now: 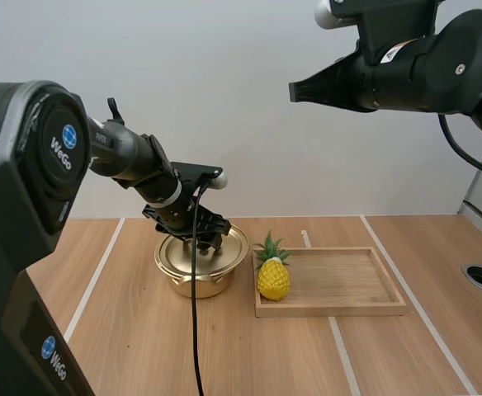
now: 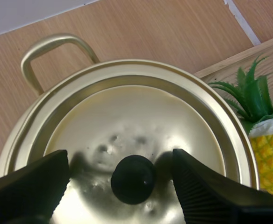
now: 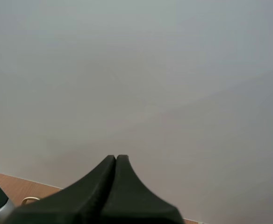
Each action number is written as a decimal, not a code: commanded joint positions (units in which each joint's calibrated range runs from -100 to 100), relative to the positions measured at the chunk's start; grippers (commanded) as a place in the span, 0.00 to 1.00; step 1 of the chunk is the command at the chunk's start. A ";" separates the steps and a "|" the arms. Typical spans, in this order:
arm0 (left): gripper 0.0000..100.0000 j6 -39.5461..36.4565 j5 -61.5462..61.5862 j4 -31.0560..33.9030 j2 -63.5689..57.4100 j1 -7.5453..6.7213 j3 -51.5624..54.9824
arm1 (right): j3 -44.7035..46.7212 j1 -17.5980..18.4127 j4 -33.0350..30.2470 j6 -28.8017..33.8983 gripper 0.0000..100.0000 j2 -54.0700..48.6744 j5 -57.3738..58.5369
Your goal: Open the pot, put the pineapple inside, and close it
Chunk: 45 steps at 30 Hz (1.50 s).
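Gold-toned metal pot (image 1: 201, 264) stands on the bench (image 1: 134, 346), just left of the wooden tray (image 1: 348, 307). The lid (image 2: 141, 116) is seated square on the rim.

- Pineapple (image 1: 273, 276): lying on its side at the tray's left end, close beside the pot.
- Left end effector (image 2: 120, 161): released. Its fingers (image 2: 33, 186) are spread either side of the black knob (image 2: 133, 179) at lid centre, with a gap visible on both sides and no contact yet.
- Right end effector (image 1: 295, 91): clenched on nothing and held high above the bench, well away from the work.

Step in hand (my judgement): grasp the knob and lift off the lid.

Technique:
- The knob sits roughly midway between the ribbed faces, so close evenly and let neither finger push the lid sideways.
- Get the tips low enough to take the knob at its widest part, not its crown.
- Lift straight up until clear of the rim.
- Carry the lid away from the tray side, since the pineapple's leaves are near the pot edge.
- The pot is light-looking and may drag along if the lid binds.
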 commanded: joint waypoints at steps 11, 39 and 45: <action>0.00 -1.31 9.13 0.44 0.69 -0.16 0.72 | -0.04 0.03 -0.40 -0.06 0.00 -0.20 -0.30; 0.00 -1.39 -28.54 0.57 -27.29 -0.16 -3.56 | -0.04 0.03 -0.40 -0.06 0.00 -0.20 0.18; 0.00 -2.08 -29.02 -1.49 -31.34 -0.16 -8.82 | -0.04 0.03 -0.40 -0.06 0.00 -0.20 3.76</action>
